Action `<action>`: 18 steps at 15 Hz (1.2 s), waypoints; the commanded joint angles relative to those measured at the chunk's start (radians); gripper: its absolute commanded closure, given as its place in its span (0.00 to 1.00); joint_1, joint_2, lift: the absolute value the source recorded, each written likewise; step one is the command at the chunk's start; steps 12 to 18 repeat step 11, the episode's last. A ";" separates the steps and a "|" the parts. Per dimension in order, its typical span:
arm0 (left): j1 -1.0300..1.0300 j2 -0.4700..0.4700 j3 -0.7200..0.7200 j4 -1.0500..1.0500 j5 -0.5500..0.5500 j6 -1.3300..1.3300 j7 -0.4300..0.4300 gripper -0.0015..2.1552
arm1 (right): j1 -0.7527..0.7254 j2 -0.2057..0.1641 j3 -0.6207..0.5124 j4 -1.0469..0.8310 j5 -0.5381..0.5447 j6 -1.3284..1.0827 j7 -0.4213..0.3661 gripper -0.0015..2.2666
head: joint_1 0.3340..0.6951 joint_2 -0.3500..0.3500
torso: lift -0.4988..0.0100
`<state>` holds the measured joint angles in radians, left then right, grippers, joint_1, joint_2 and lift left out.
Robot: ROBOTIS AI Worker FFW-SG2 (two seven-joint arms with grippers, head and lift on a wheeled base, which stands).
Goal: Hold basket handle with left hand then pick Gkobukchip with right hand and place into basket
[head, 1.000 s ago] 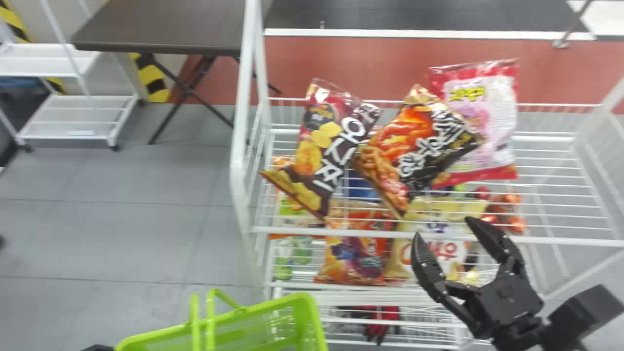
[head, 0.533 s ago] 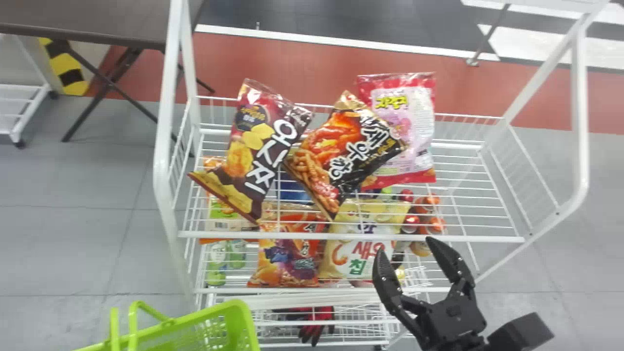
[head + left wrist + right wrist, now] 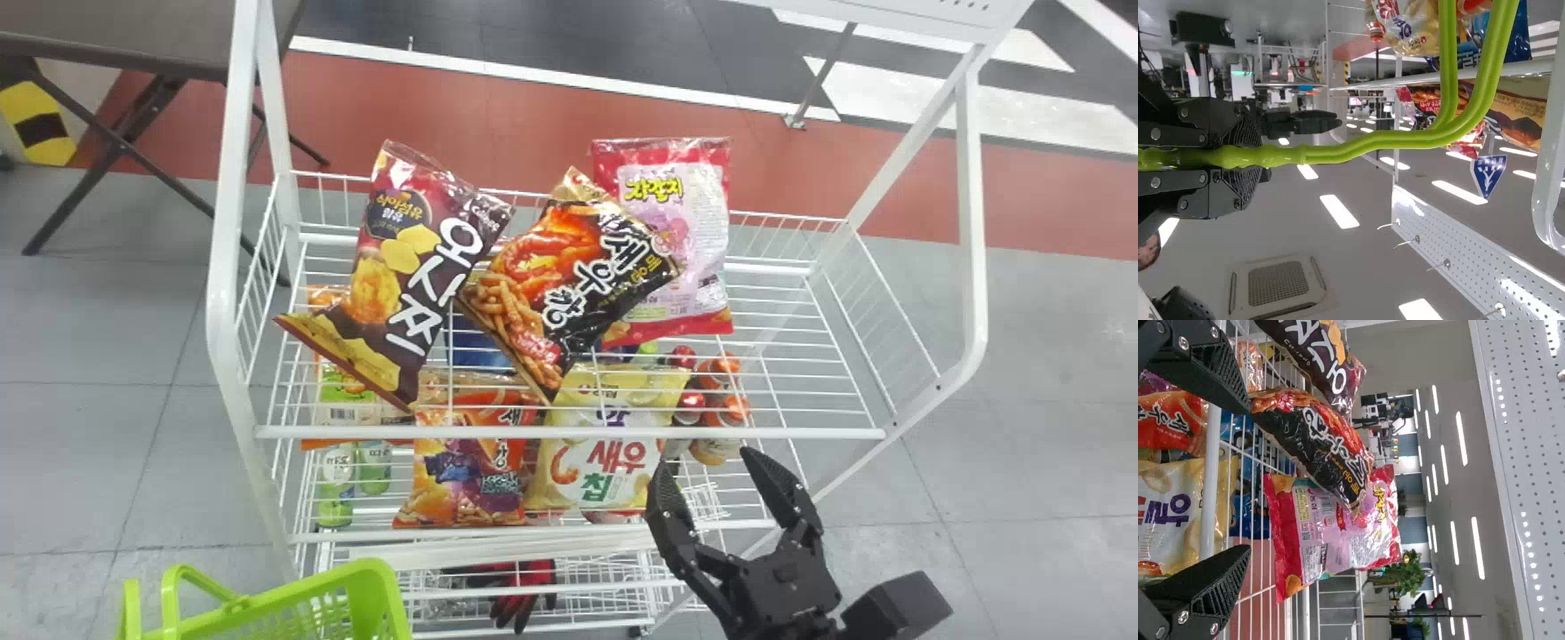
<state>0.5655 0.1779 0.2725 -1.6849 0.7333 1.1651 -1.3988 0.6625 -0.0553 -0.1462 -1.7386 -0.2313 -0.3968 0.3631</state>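
Observation:
My right gripper (image 3: 702,458) stands open before the rack's right half, just right of the yellow bag (image 3: 594,462) on the lower level. In the right wrist view the right gripper (image 3: 1248,480) has nothing between its fingers. On the top level lie a maroon bag (image 3: 404,267), a black-and-orange bag (image 3: 569,276) and a pink-and-red bag (image 3: 685,231); I cannot tell which bag is the Gkobukchip. The green basket (image 3: 373,587) is at the bottom left, its handle up. In the left wrist view my left gripper (image 3: 1238,157) is shut on the basket handle (image 3: 1371,141).
The white wire rack (image 3: 569,433) has side posts at both ends. An orange-purple bag (image 3: 467,471), green-capped bottles (image 3: 336,480) and orange-topped bottles (image 3: 716,409) are on its lower level. Red-and-black gloves (image 3: 520,587) lie further down. A dark table (image 3: 151,36) stands behind left.
The head view has shifted, so the rack and basket now appear further left. Against the rack, my open right gripper has moved right and slightly nearer the robot.

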 commanded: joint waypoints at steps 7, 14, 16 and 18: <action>0.005 0.000 -0.002 -0.012 0.000 0.003 0.006 1.00 | 0.008 0.003 -0.024 -0.050 -0.026 0.083 -0.009 0.04 | 1.00 0.06 | 0.98; 0.008 0.000 -0.002 -0.013 0.000 0.003 0.006 1.00 | 0.011 0.006 -0.024 -0.053 -0.028 0.099 -0.009 0.04 | 1.00 0.06 | 0.98; 0.008 0.000 -0.002 -0.013 0.000 0.003 0.006 1.00 | 0.011 0.006 -0.024 -0.053 -0.028 0.099 -0.009 0.04 | 1.00 0.06 | 0.98; 0.008 0.000 -0.002 -0.013 0.000 0.003 0.006 1.00 | 0.011 0.006 -0.024 -0.053 -0.028 0.099 -0.009 0.04 | 1.00 0.06 | 0.98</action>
